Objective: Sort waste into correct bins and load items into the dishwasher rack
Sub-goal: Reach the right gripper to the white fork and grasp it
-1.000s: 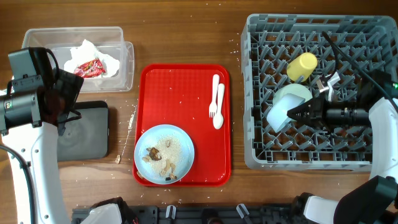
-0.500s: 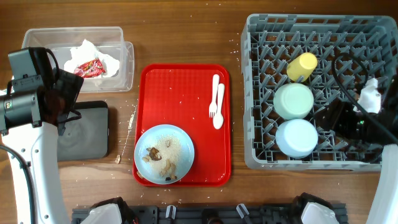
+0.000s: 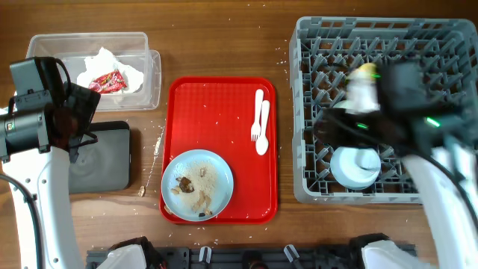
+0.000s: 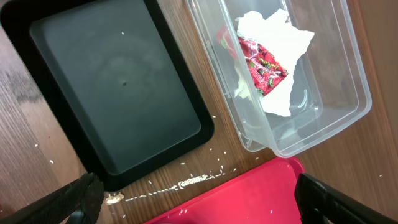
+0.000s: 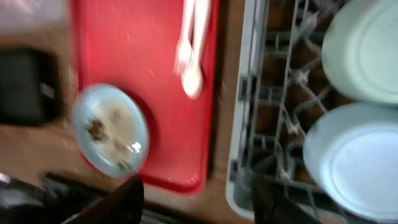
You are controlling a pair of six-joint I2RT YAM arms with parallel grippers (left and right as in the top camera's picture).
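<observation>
Well, my left gripper [image 4: 196, 183] hung spread wide and empty over the black bin [image 4: 112, 87] left of the red tray [image 3: 220, 119], and my right gripper [image 5: 198, 186] stood parted too, holding nothing, above the rack [image 3: 297, 112] on the tray's right. The blue bowl [image 5: 354, 168] and green bowl [image 5: 367, 50] sat in that rack. The plate [image 3: 197, 184] with scraps lay on the tray, and the napkin [image 4: 273, 43] and wrapper [image 4: 261, 62] lay in the clear tub [image 4: 348, 93] left of it.
</observation>
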